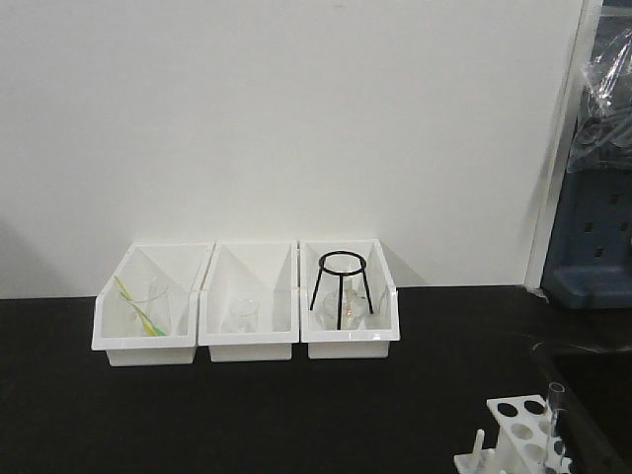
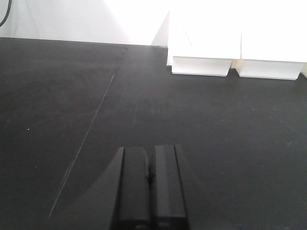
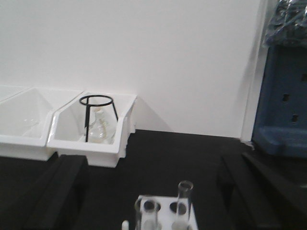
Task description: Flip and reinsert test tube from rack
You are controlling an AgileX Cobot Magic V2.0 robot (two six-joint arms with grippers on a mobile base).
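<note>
**A:** Right gripper (image 3: pixel 151 163) status?

**B:** Jaws are being held wide apart, nothing between them. The rack (image 3: pixel 165 215) is being framed just ahead and below, between the two fingers (image 3: pixel 64 191).

**A:** Tube?

**B:** The test tube (image 3: pixel 183 199) is being held upright in a hole toward the rack's right side, mouth up. No contact with the gripper.

**A:** Left gripper (image 2: pixel 149 158)?

**B:** Pads are being pressed together on nothing, over the black table (image 2: pixel 72 96). The rack isn't in its view.

**A:** Step?

**B:** Judged as pre-grasp: the tube is not yet pulled. For the next move, the open jaws need to be centred on the tube's exposed upper part and closed lightly, since clear walls are likely slippery. The tube then needs to be drawn straight up until the hole is cleared, before any flip.

**A:** Further back?

**B:** Three white bins (image 1: pixel 247 341) are being kept along the wall (image 1: pixel 296 118), with a black ring stand (image 1: pixel 343 286) in the right one. All are well apart from the rack and likely not involved.
</note>
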